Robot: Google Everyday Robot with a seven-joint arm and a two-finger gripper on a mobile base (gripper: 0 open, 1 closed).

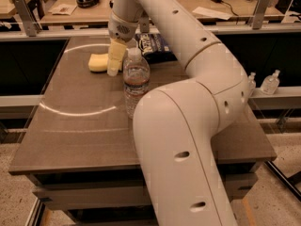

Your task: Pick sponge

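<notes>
Pale yellow soft foam sponge [98, 62] sits flat on the brown counter [80, 131], far side. Claw [114, 68] is down at its right end, can't tell if it's gripping. Not lifted yet.

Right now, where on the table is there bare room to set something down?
The table is bare at front left, between sponge, bottle and near edge. Crowded at back: gripper at the sponge's right end, bottle and snack bag close by.
</notes>
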